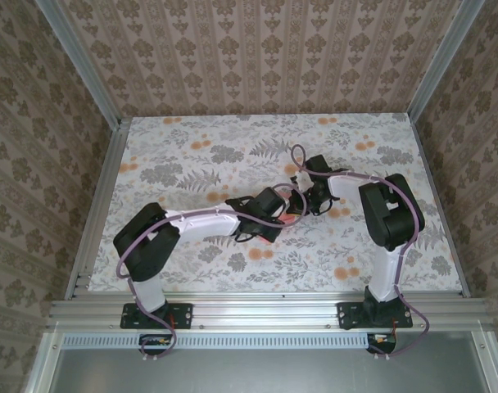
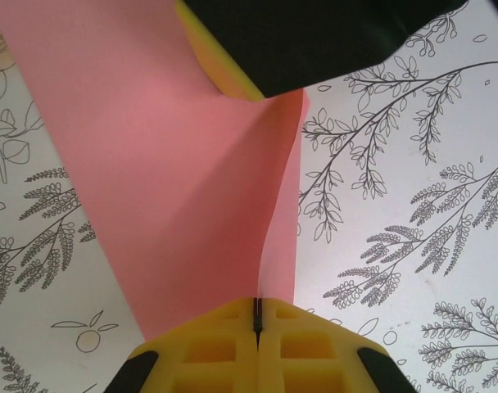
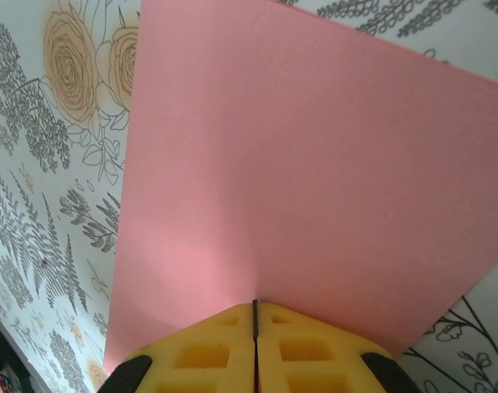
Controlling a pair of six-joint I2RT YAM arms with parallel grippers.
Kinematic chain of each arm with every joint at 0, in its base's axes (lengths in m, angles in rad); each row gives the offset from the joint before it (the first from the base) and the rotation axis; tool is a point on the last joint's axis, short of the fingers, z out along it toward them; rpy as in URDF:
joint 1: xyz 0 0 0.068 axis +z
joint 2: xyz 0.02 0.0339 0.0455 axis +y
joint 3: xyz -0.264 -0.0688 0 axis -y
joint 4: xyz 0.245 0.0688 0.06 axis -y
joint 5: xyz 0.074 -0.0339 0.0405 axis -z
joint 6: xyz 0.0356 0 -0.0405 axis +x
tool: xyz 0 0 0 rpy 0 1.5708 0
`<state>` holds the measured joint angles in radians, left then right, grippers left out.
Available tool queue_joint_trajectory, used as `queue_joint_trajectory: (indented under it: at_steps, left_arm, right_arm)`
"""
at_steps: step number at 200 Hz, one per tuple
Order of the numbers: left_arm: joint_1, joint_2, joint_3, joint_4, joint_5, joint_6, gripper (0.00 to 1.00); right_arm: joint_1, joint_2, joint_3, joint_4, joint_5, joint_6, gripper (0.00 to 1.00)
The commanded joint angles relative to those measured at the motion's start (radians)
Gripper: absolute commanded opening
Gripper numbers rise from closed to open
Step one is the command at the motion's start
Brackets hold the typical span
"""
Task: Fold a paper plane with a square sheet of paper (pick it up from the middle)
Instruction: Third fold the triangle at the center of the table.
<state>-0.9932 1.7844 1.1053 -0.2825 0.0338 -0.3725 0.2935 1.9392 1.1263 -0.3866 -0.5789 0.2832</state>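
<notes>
Top external view: two arms meet over the middle of the flowered table [image 1: 192, 155], the left gripper [image 1: 286, 214] and right gripper [image 1: 305, 205] nose to nose, with a sliver of the pink sheet [image 1: 291, 219] showing between them.

Left wrist view: the left gripper [image 2: 257, 309] pinches the near edge of the pink sheet [image 2: 167, 180], yellow fingers pressed together. The creased paper runs ahead to the right gripper [image 2: 249, 86] at the far end.

Right wrist view: the right gripper [image 3: 255, 309] clamps the pink sheet [image 3: 298, 164] at its edge, jaws tight together, and the paper spreads smooth above the table [image 3: 61, 164].
</notes>
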Motion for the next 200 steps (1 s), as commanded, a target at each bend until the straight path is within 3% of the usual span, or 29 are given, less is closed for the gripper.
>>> queue_joint_trajectory:
  at_steps: [1, 110, 200]
  left_arm:
    - [0.021, -0.003, 0.022, -0.006, 0.087, 0.019, 0.0]
    - [0.096, 0.068, 0.121, -0.086, 0.198, 0.12, 0.03]
    - [0.132, 0.088, 0.102, -0.053, 0.235, 0.124, 0.03]
  right_arm:
    - [0.003, 0.031, 0.034, -0.072, 0.026, -0.072, 0.09]
    - [0.003, 0.061, 0.113, -0.134, 0.001, -0.153, 0.09]
    - [-0.036, -0.125, 0.051, -0.056, 0.08, -0.011, 0.22]
